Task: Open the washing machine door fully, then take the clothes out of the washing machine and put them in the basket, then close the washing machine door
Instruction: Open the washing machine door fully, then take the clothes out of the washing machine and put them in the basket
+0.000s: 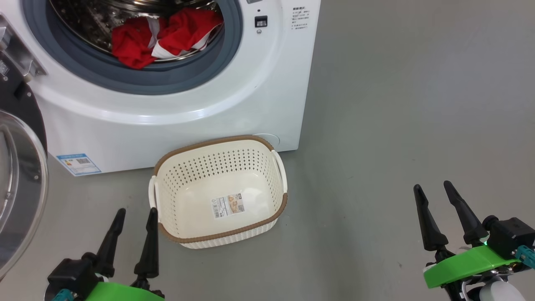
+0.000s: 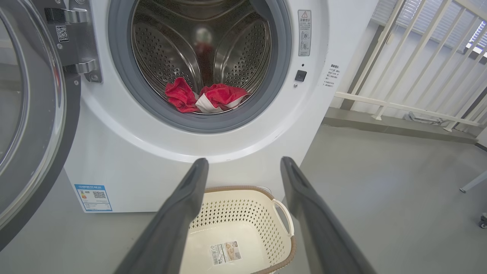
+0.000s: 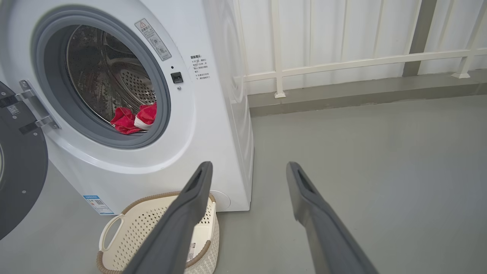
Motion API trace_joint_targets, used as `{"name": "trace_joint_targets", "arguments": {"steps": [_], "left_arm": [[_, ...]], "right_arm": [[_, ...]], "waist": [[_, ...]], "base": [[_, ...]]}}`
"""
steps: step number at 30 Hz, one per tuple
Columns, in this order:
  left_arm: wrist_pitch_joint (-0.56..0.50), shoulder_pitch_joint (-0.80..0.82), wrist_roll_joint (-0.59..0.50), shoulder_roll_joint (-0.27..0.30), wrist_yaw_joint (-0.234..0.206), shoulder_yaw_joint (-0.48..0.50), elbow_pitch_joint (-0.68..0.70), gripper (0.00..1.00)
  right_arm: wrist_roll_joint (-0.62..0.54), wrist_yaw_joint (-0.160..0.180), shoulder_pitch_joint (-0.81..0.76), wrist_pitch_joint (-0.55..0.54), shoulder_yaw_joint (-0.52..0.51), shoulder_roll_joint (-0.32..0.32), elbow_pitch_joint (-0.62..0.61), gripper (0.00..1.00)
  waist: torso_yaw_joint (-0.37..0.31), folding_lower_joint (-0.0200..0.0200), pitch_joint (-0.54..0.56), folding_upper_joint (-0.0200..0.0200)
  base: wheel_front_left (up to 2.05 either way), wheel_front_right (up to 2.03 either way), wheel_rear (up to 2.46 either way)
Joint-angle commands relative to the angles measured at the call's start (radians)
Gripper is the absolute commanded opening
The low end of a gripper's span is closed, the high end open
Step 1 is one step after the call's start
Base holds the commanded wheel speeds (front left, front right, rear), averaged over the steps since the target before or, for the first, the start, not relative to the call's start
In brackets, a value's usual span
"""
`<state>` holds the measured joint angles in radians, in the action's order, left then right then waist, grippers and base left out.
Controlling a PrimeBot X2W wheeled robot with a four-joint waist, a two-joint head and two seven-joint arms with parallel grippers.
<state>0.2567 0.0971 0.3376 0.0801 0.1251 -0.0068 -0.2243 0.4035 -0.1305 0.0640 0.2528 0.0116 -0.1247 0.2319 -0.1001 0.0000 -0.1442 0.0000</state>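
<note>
Grey floor (image 1: 397, 104) lay open right of the one basket (image 1: 209, 144), mouth up, long axis across. Behind it I saw the washing machine (image 1: 188, 104), one red heap of clothes (image 1: 167, 35) in its drum, the door (image 1: 21, 188) swung out leftward. I had the left gripper (image 1: 137, 210) just beside the basket's near-left corner and the right gripper (image 1: 431, 184) well to its right, both spread wide and empty.

Red clothes (image 1: 136, 46) inside washing machine (image 1: 175, 110)

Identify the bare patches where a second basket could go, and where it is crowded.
Free: the grey floor right of the basket and washing machine, as far as the right gripper. Crowded: the left side, where the open door stands near the left gripper and the basket.
</note>
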Motion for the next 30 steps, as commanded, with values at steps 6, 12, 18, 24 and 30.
{"name": "trace_joint_targets", "arguments": {"steps": [6, 12, 18, 24, 30], "left_arm": [[0.005, 0.004, 0.023, 0.025, 0.006, 0.015, 0.035, 1.0], [0.005, 0.004, 0.028, 0.033, 0.006, 0.005, 0.043, 1.0], [0.005, 0.007, 0.024, 0.036, 0.006, -0.005, 0.051, 1.0], [0.005, 0.013, 0.025, 0.04, 0.006, -0.011, 0.057, 1.0], [0.005, 0.017, 0.025, 0.042, 0.006, -0.011, 0.061, 1.0]], "right_arm": [[-0.009, 0.0, 0.006, 0.009, 0.014, -0.008, -0.029, 1.0], [-0.009, 0.0, 0.008, 0.009, 0.014, -0.006, -0.03, 1.0], [-0.009, 0.0, 0.011, 0.009, 0.016, -0.004, -0.03, 1.0], [-0.008, 0.0, 0.017, 0.009, 0.016, -0.002, -0.03, 1.0], [-0.007, 0.0, 0.022, 0.009, 0.018, -0.001, -0.029, 1.0]], "waist": [[0.008, 0.0, -0.002, 0.0], [0.012, 0.0, -0.004, 0.0], [0.012, 0.0, -0.008, 0.0], [0.013, 0.0, -0.015, 0.0], [0.013, 0.0, -0.019, 0.0]], "base": [[0.0, 0.0, 0.0], [0.0, 0.0, 0.0], [0.02, -0.02, 0.0], [0.59, -0.59, 0.0], [1.18, -1.18, 0.0]]}}
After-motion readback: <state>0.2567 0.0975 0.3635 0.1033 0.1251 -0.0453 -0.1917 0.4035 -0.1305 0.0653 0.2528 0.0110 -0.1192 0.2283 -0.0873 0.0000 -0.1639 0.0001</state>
